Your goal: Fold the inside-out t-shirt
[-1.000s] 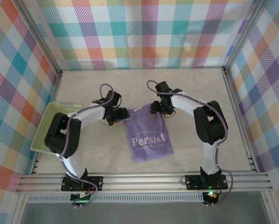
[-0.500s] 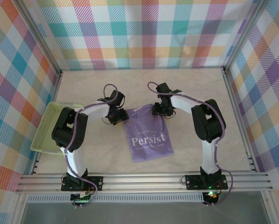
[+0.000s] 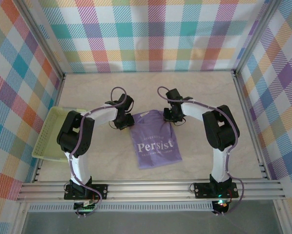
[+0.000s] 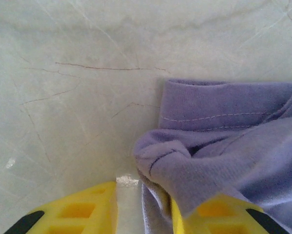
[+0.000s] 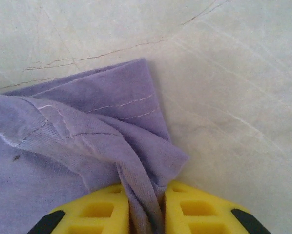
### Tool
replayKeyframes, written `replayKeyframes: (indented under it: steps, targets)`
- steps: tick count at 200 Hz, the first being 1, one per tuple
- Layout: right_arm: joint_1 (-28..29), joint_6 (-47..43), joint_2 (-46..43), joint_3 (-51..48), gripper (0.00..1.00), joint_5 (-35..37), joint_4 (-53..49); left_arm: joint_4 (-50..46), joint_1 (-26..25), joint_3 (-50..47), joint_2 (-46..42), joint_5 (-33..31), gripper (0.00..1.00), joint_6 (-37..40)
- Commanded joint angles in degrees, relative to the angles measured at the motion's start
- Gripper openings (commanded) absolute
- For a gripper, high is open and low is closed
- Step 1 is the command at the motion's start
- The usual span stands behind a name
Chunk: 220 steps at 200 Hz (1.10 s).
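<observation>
Right gripper (image 5: pixel 145 202) is pinched tight on a bunched far corner of the inside-out t-shirt (image 3: pixel 156 141). Left gripper (image 4: pixel 142 204) is partly open, with cloth sitting loose between its fingers. The shirt lies flat mid-table (image 3: pixel 209 97), "Persist" print up.

Matt cloth t-shirt (image 3: pixel 155 141), smooth table (image 3: pixel 199 97)

t-shirt (image 3: pixel 156 141): lavender-purple, with white "Persist" lettering across it
stitching (image 5: pixel 121 105): pale thread in dashed lines along the t-shirt's hem
table (image 3: pixel 102 92): pale cream, marble-like, with thin brown veins beside the t-shirt
walls (image 3: pixel 151 34): plaid of orange, teal, purple, pink and yellow on white, behind and to both sides of the t-shirt
basket (image 3: pixel 46 134): pale yellow-green, left of the t-shirt
arms (image 3: pixel 99 116): white shells, black joints, purple cables, flanking the t-shirt
fingers (image 4: pixel 82 214): yellow with black tips, at the t-shirt's edge
</observation>
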Motion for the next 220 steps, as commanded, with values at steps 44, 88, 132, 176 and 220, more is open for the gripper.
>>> replayKeyframes:
  steps: [44, 88, 132, 176, 220]
  targets:
    - [3.6, 3.3, -0.3, -6.0, 0.14, -6.0, 1.6, 14.9, -4.5, -1.2, 3.6, 9.1, 0.32, -0.5]
    - [3.7, 3.6, -1.5, -6.9, 0.09, -4.1, 1.6, 14.5, -4.6, -0.1, 5.8, 8.6, 0.24, -0.9]
    - [2.4, 4.0, -5.0, -8.6, 0.0, -6.1, 3.6, 15.0, -4.1, -1.1, 3.0, 7.3, 0.02, -1.1]
    - [-1.3, 6.0, -11.5, -11.3, 0.0, -16.0, 8.9, 23.8, -1.0, -9.3, -7.7, 11.2, 0.0, -3.5]
    - [-3.3, 5.5, -16.1, -9.6, 0.0, -17.8, 9.1, 23.2, 0.6, -12.2, -18.7, 8.6, 0.0, -2.5]
